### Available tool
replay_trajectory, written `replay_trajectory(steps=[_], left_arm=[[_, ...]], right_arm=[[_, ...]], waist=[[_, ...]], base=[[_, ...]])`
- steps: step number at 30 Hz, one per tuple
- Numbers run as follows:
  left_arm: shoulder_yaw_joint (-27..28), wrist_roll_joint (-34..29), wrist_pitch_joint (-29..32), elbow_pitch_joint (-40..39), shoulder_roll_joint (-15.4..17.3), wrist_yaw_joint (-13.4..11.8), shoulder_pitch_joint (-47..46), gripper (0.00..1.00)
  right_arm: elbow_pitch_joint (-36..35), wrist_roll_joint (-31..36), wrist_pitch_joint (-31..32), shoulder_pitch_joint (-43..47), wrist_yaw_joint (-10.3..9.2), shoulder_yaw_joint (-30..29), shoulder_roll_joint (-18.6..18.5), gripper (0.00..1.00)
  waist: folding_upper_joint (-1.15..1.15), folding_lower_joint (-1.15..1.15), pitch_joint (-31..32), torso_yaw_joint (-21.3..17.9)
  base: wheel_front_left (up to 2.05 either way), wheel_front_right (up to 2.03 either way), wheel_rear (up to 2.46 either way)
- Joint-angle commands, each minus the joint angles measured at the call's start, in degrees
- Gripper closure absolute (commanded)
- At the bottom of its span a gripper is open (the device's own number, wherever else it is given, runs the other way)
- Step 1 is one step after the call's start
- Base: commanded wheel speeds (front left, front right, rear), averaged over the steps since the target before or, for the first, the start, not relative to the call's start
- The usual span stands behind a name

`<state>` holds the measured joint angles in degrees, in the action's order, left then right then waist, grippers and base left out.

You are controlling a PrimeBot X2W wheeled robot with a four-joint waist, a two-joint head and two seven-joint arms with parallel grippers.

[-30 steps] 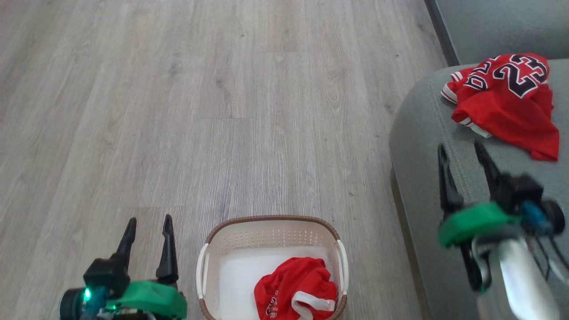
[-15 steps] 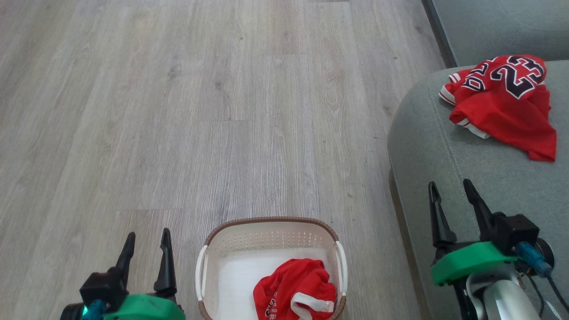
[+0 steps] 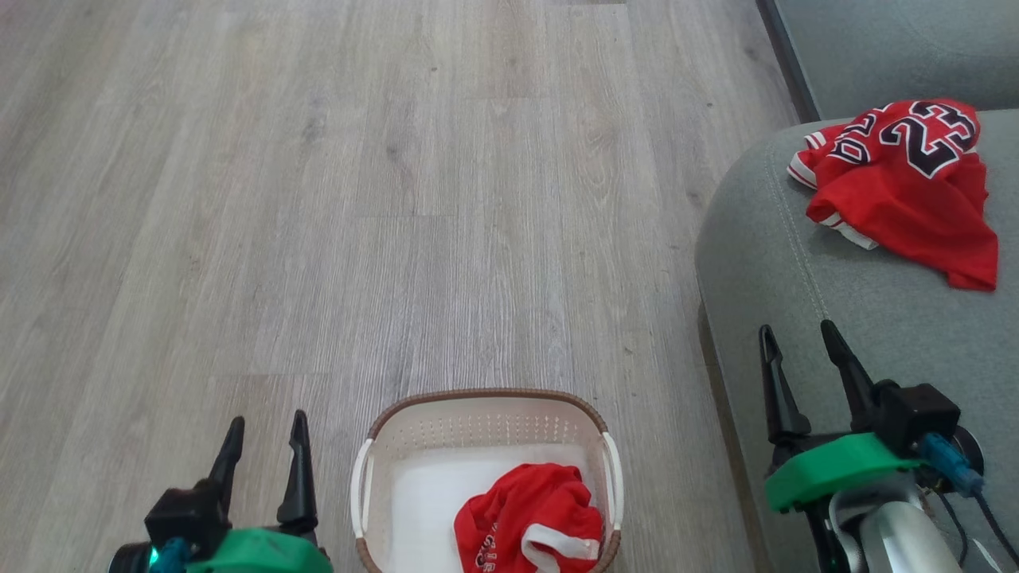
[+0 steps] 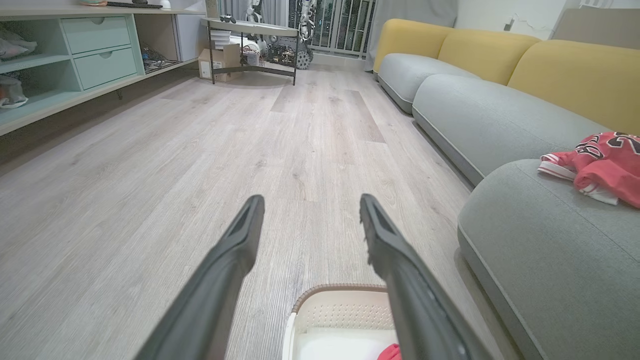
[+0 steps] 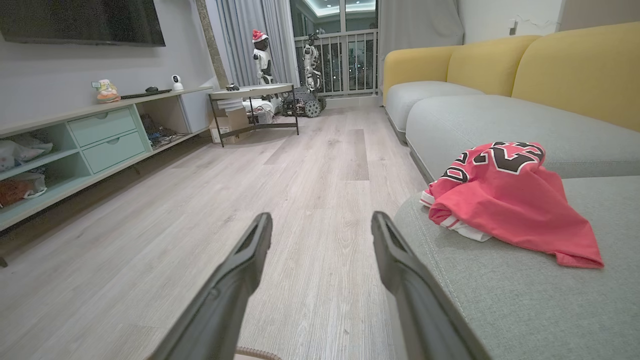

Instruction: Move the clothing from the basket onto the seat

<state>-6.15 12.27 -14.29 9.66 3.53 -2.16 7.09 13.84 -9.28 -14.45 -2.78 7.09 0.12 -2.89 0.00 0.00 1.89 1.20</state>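
Hovering empty: left fingers [image 3: 299, 469] spread apart, the basket [image 3: 478, 392] just to their right; right fingers [image 3: 776, 390] spread apart over the edge of the seat [image 3: 764, 263], parked, I'd judge, for a reach in. Between them a red garment [image 3: 529, 517] sits bunched in the basket, no clear axis. Beyond the right pair, the jersey [image 3: 899, 183] sprawls on the seat, lengthwise away, numbers farthest.

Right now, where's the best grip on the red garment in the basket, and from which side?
Probably the raised crumpled fold atop the red garment, straight down from above: the basket walls block side approaches, and the cloth is bunched against its right-hand wall.
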Motion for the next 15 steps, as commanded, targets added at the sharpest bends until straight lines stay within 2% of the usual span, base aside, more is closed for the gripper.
replay_trajectory(steps=[1, 15], left_arm=[[2.3, -0.6, -0.7, -1.6, -0.1, 0.2, -2.4, 0.00], [1.7, -2.0, -0.7, -1.1, -0.5, 1.3, -3.5, 0.00]], right_arm=[[-2.1, -0.5, -0.5, -1.0, 0.40, 1.4, 0.0, 0.00], [-4.3, 0.0, -0.5, -1.7, 0.40, -0.2, 0.0, 0.00]], waist=[[0.00, 0.00, 0.0, 0.0], [0.00, 0.00, -2.1, 0.2]], base=[[0.00, 0.00, 0.00], [0.00, 0.00, 0.00]])
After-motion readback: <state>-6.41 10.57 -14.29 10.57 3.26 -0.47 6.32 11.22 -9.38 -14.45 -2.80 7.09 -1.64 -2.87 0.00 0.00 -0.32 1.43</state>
